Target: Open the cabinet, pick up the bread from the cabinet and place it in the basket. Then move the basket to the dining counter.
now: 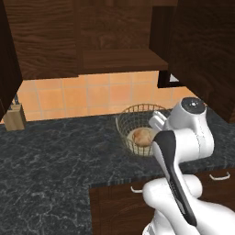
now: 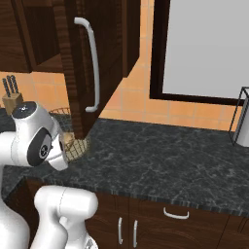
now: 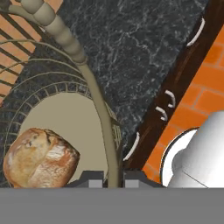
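The wire-mesh basket is held up above the black marbled counter below the open cabinet. The bread lies inside it on the pale base. In the hand view the bread rests at lower left and the basket's rim runs down between the two fingertips. My gripper is shut on that rim at the basket's near right side. The cabinet door with its silver bar handle hangs open just above the basket. The dining counter is out of view.
A knife block stands at the back left by the orange tiled wall. The open cabinet door juts out at upper right. Drawers with curved handles sit under the counter edge. A window and a metal frame lie to the right.
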Available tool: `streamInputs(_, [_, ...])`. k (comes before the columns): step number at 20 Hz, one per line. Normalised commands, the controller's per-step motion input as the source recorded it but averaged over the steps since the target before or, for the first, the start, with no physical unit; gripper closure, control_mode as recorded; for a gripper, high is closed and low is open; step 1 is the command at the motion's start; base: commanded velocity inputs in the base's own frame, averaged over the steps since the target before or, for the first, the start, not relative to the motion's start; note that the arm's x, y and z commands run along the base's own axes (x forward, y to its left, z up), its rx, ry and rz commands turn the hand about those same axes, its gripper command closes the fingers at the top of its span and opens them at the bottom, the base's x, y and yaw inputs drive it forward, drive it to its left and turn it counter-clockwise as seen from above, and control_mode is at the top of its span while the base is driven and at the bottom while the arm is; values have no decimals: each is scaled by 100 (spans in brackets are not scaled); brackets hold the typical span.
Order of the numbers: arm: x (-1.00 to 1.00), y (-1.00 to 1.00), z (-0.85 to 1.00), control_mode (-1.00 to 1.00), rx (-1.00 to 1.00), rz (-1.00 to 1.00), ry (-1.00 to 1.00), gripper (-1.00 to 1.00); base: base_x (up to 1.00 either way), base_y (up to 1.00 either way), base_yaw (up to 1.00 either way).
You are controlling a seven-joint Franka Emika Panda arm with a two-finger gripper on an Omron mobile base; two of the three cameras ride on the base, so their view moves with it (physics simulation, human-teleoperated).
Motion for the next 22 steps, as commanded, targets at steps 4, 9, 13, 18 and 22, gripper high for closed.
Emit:
streamInputs(4, [0,0,0,100,0,0,0,100,-100,-21,0])
streamInputs(9, [0,0,0,100,0,0,0,100,-100,-50,-2])
streamInputs(13, [0,0,0,100,0,0,0,100,-100,-45,-3])
streamInputs(18, [0,0,0,100,0,0,0,100,-66,-96,-29])
streamInputs(22, [0,0,0,100,0,0,0,100,0,-3,-99])
